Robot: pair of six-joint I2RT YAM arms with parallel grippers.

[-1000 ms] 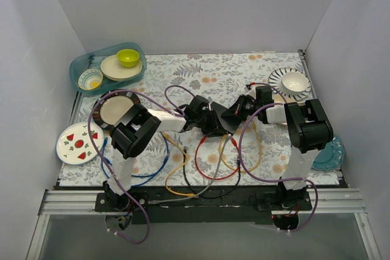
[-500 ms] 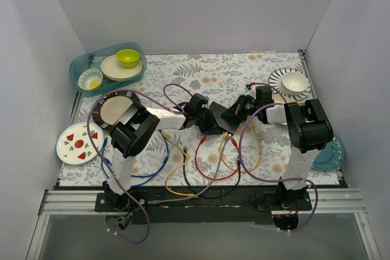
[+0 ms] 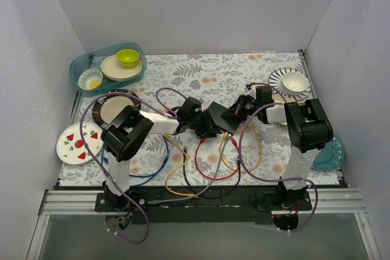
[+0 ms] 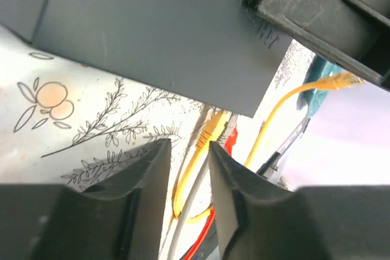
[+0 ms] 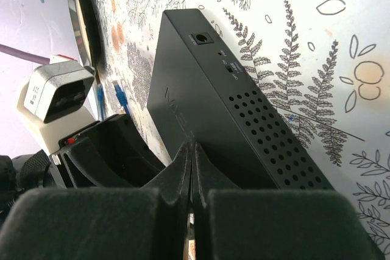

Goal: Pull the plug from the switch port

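Note:
The switch is a flat black box at mid-table; it fills the top of the left wrist view and shows a perforated side in the right wrist view. My right gripper is shut, its joined fingertips pressing on the switch's top face. My left gripper sits at the switch's left end, slightly open with nothing between the pads. A yellow plug lies just beyond its tips by the switch's lower edge; I cannot tell whether it is seated in a port.
Yellow, red, black, grey and blue cables loop in front of the switch. A second yellow plug hangs loose. A dark plate, strawberry plate, teal tub, striped plate with bowl and teal plate ring the mat.
My left arm has drawn back to the left, taking its gripper a little away from the switch. The right gripper and the switch have stayed put.

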